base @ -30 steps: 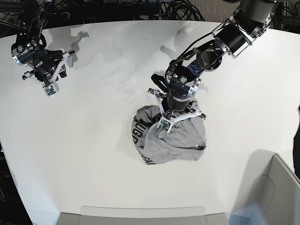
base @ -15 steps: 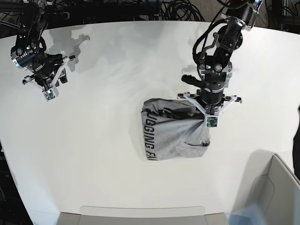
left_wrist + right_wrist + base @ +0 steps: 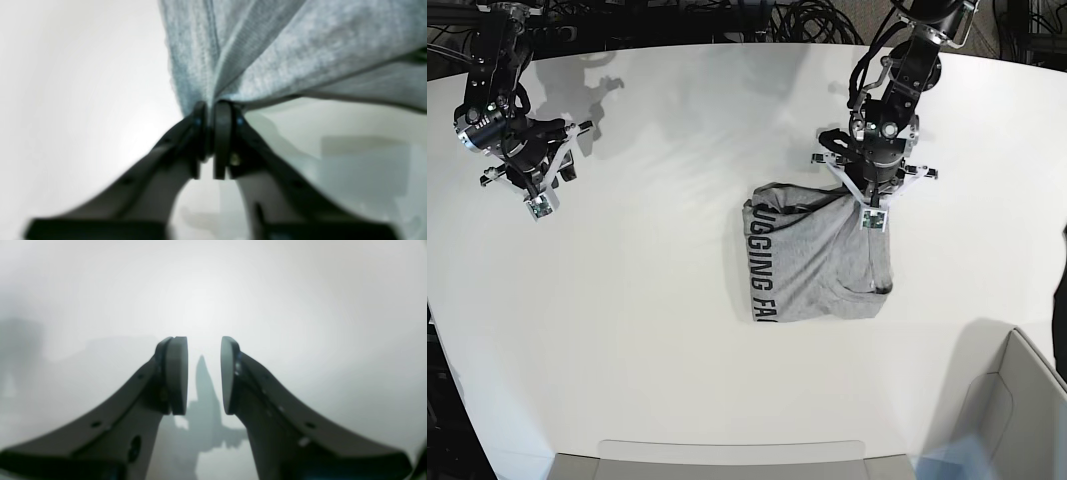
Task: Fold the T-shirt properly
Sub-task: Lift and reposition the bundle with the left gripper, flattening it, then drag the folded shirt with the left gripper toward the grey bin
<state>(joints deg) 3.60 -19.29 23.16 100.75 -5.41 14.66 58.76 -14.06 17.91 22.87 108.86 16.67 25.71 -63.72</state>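
The grey T-shirt (image 3: 817, 260) lies mostly flat near the middle of the white table (image 3: 647, 330). Black block letters run down its left edge in the base view. The left gripper (image 3: 210, 111) is at the shirt's top right corner. Its two pads are pressed close together with a bunch of the grey cloth pinched between them, and the cloth pulls up from the pinch in tight folds. The right gripper (image 3: 203, 373) hangs over bare table far off to the side, well apart from the shirt. Its pads stand a little way apart with nothing between them. A grey bin (image 3: 1007, 410) sits at the table's corner.
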